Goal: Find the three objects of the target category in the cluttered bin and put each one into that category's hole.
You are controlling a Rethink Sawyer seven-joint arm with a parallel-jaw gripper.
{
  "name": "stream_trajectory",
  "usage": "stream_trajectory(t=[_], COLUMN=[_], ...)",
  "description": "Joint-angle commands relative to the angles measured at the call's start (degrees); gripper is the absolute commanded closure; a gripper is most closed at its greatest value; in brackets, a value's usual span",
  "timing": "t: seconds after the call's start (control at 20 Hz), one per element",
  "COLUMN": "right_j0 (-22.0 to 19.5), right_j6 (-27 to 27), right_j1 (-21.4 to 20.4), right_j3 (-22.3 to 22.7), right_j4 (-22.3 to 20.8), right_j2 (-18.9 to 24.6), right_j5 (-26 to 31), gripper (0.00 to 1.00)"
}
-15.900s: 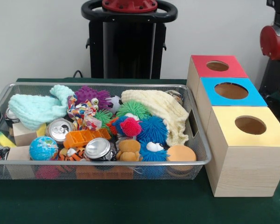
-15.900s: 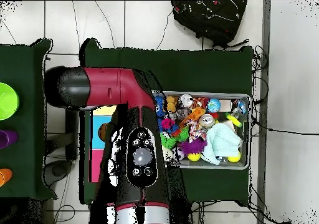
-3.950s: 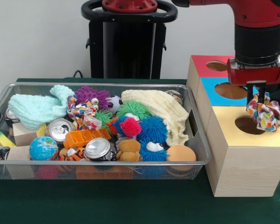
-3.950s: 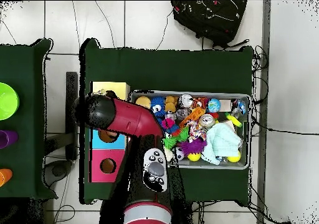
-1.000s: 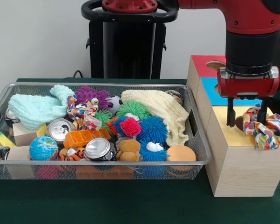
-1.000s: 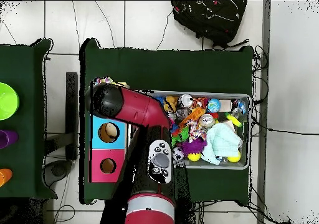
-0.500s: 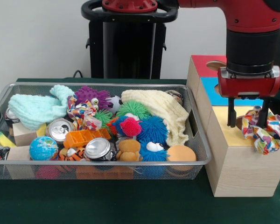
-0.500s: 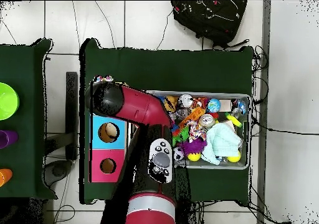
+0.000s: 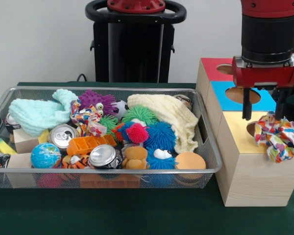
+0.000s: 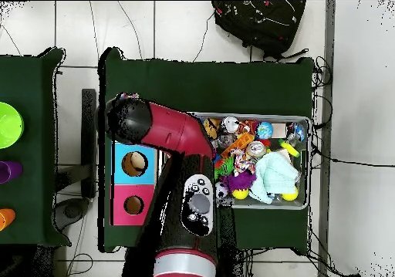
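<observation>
The multicoloured fabric scrunchie (image 9: 279, 137) lies on the yellow-topped box (image 9: 237, 132), slumped at the box's outer edge and draped over the rim of its hole, which it mostly covers! It is free of the gripper (image 9: 262, 110), whose two dark fingers are spread apart and hang just above it, one on each side of the hole's far rim, pinching nothing. The red arm (image 10: 166, 131) above is cut off by the top edge in the front view, and in the overhead view it blocks the yellow box almost entirely; just a scrap of colour peeks out beside it. The blue-topped box (image 9: 233, 102) and the red-topped box (image 9: 213, 68) line up behind, their holes partly hidden by the gripper's body. Over in the wire mesh bin (image 9: 208, 161), it's a crowd: a second patterned scrunchie (image 9: 88, 120) near the middle, a cream cloth (image 9: 174, 117), a mint cloth (image 9: 34, 115), spiky balls in blue (image 9: 160, 134) and green (image 9: 139, 115), two cans (image 9: 103, 155), a small globe (image 9: 45, 155). Things low in the bin are only dimly seen through the mesh.
</observation>
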Motion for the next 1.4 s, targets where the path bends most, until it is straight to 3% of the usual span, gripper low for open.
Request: stream_trajectory(t=[0.05,0.55,1.1,1.35,1.4], right_j0=[0.20,0.96,0.27,-0.45,-0.73], right_j6=[11.72,11.54,10.03,8.57,8.75], right_j1=[0.12,-0.14,0.47,1.06,0.95], right_j3=[-2.44,-3.84,-18.17,-21.53,-21.51], right_j4=[-2.85,-2.96,-6.19,-7.58,-7.69], right_j2=[-0.56,-2.19,-5.43,-4.99,-4.50], right_j5=[8.81,10.95,25.04,27.61,27.29], gripper=[0.00,0.00,0.00,0.00,1.00])
